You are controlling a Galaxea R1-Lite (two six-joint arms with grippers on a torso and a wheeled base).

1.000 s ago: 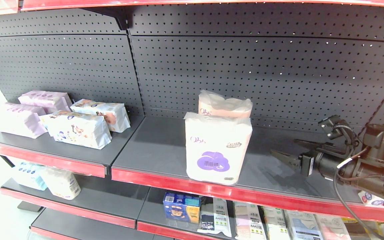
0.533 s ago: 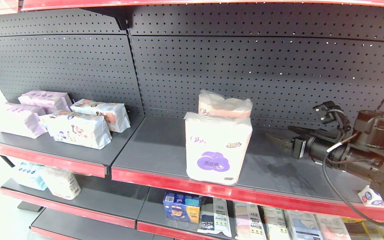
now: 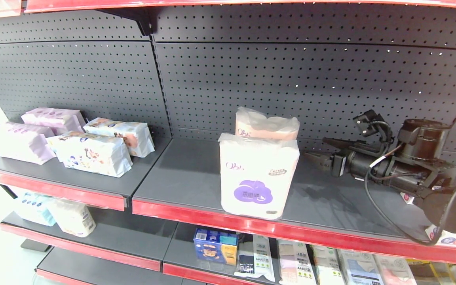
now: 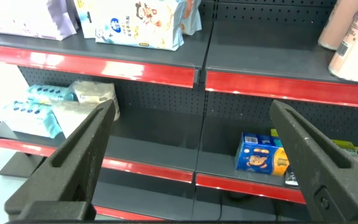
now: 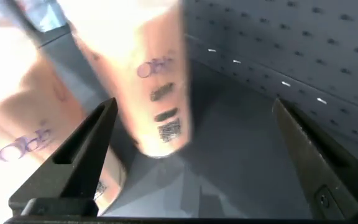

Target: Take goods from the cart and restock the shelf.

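Tissue packs (image 3: pixel 257 178) sit on the shelf (image 3: pixel 188 174), and the right gripper (image 3: pixel 316 148), fingers (image 3: pixel 319 161) spread and empty, has swung up and closer to them, likely for a tidying nudge.

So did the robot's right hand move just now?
Yes. The right hand has gone up and leftward, closer to the white paper pack, which stayed put on the shelf. They are not touching.
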